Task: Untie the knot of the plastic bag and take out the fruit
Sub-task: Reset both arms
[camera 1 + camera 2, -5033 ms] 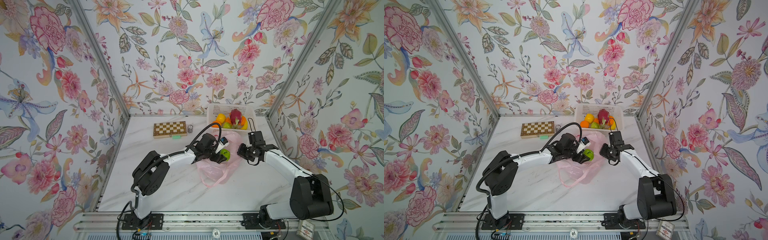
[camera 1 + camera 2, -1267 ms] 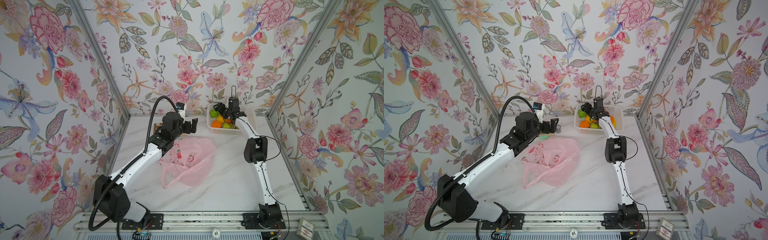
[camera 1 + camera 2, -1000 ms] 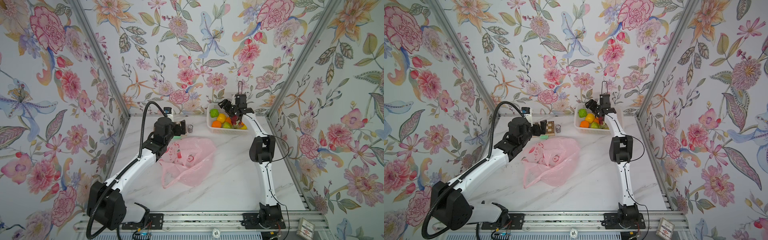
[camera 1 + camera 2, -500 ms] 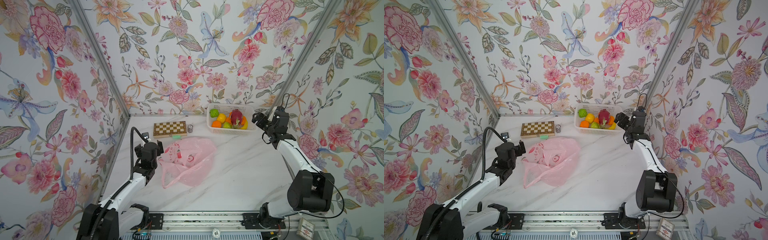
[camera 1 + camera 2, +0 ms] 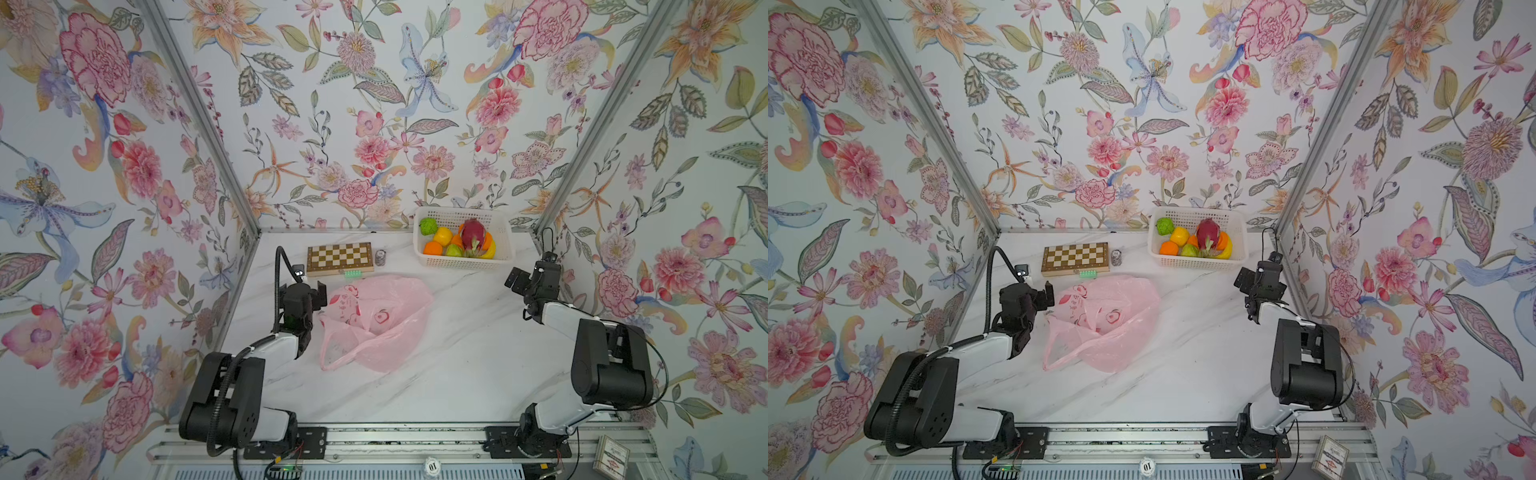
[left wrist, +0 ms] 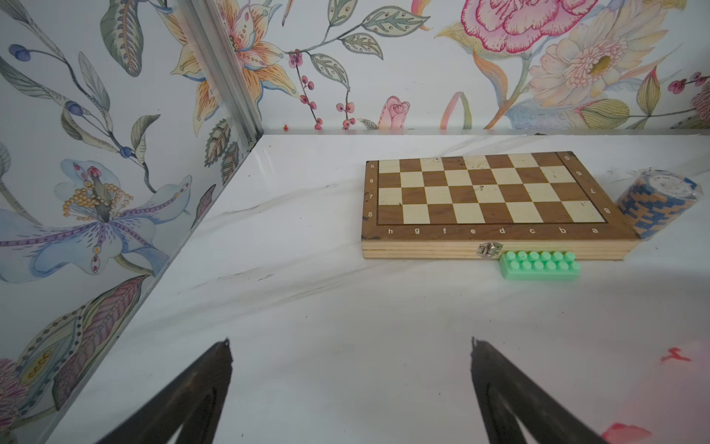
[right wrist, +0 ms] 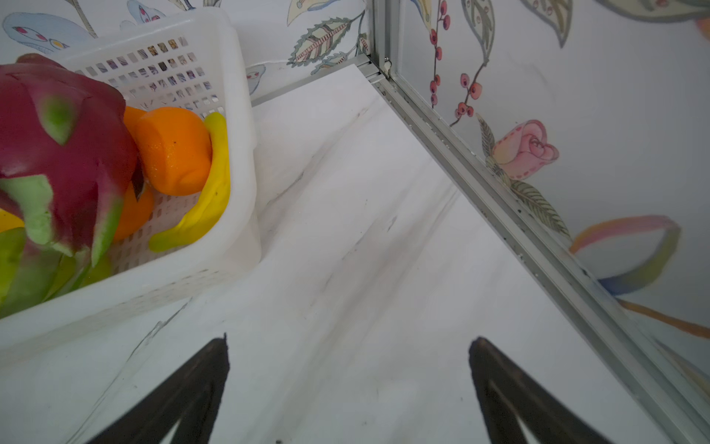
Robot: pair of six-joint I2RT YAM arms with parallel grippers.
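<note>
The pink plastic bag (image 5: 376,324) (image 5: 1100,322) lies flat and slack mid-table, one handle loop (image 5: 332,353) loose at its front. The knot is not in view. The fruit sits in the white basket (image 5: 461,264): a dragon fruit (image 5: 473,235) (image 7: 57,153), an orange (image 5: 433,248) (image 7: 173,150), a yellow one (image 5: 442,236) and a bumpy green one (image 5: 427,226). My left gripper (image 5: 305,289) (image 6: 349,346) is open and empty beside the bag's left edge (image 6: 684,384). My right gripper (image 5: 521,280) (image 7: 347,342) is open and empty, right of the basket by the wall.
A folded chessboard (image 5: 339,258) (image 6: 488,192) lies at the back, with a green brick (image 5: 354,273) (image 6: 539,265) in front of it and a stack of chips (image 5: 380,257) (image 6: 657,203) beside it. A yellow banana (image 7: 207,200) lies in the basket. Flowered walls enclose three sides.
Both arms have drawn back from the rear of the table to their own sides. The right gripper has left the basket and opened wide. The bag has not moved in the last second.
</note>
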